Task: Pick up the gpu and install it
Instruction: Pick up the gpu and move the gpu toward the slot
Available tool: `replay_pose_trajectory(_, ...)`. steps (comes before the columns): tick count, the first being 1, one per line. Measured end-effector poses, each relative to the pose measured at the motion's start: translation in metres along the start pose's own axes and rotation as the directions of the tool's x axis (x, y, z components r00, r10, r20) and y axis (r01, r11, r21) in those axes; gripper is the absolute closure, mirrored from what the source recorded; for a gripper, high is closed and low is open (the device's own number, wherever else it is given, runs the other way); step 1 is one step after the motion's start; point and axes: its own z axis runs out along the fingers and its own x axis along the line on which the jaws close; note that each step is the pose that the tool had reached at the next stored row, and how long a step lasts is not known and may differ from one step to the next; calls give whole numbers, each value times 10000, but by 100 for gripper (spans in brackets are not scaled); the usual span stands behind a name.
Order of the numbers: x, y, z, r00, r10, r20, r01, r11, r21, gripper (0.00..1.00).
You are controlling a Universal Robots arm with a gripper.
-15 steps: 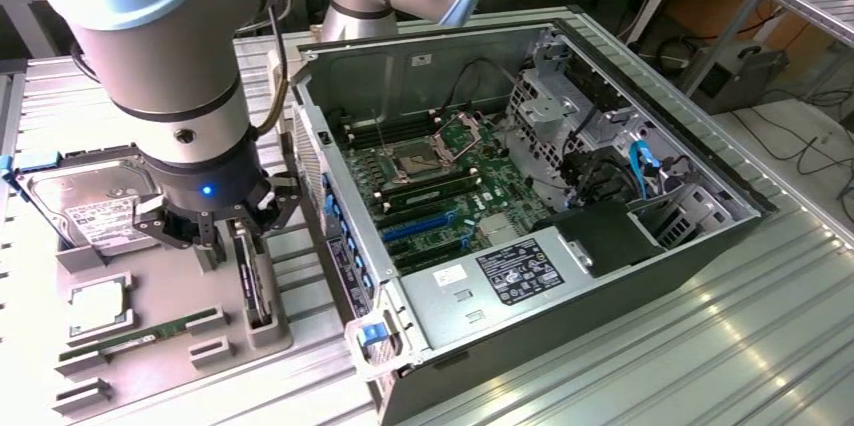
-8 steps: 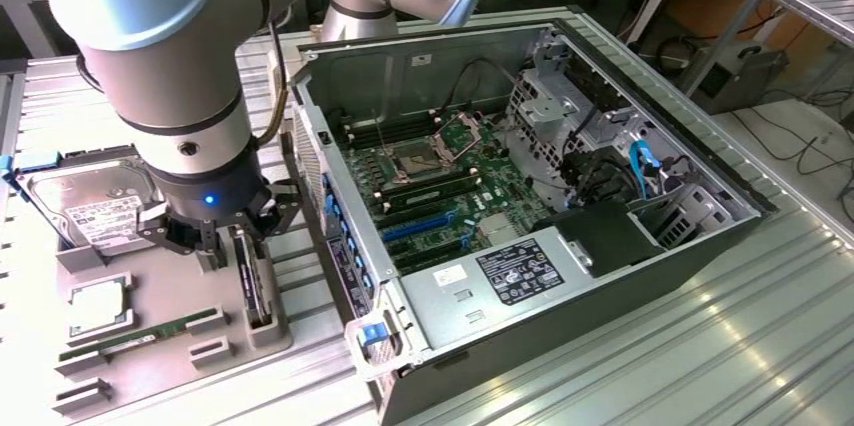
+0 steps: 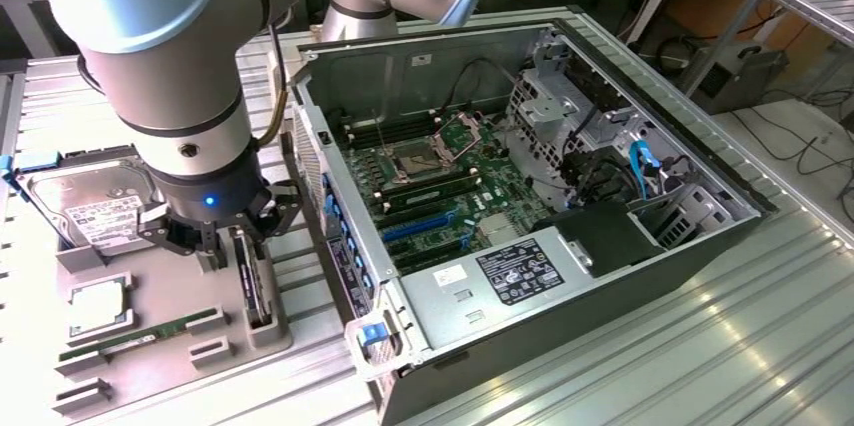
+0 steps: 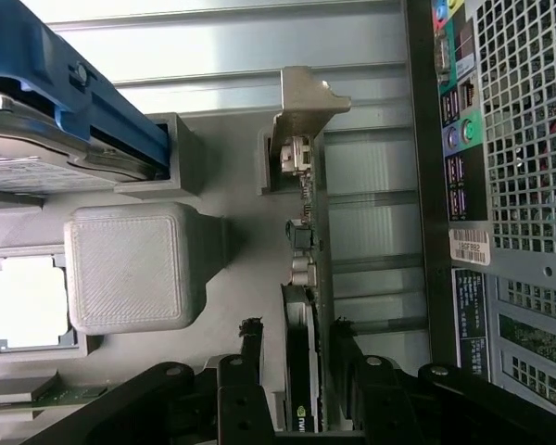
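Computer case wall (image 4: 500,139) stands just beside the gpu (image 4: 305,269).

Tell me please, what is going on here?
The arm's gripper straddles the thin dark expansion card with a silvery metal end bracket, which stands on edge in a grey holder tray. Its fingers sit on either side of the card with a gap showing, so the card is not gripped yet. The open dark computer case stands beside the tray.
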Motion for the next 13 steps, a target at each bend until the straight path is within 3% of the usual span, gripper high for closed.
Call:
replay_pose_trajectory(5,0,0,4,10000,0,1,0,10000,0,58)
replay_pose_trajectory(9,0,0,4,10000,-1,0,1,10000,0,72)
replay_pose_trajectory(13,0,0,4,10000,-1,1,1,10000,0,74)
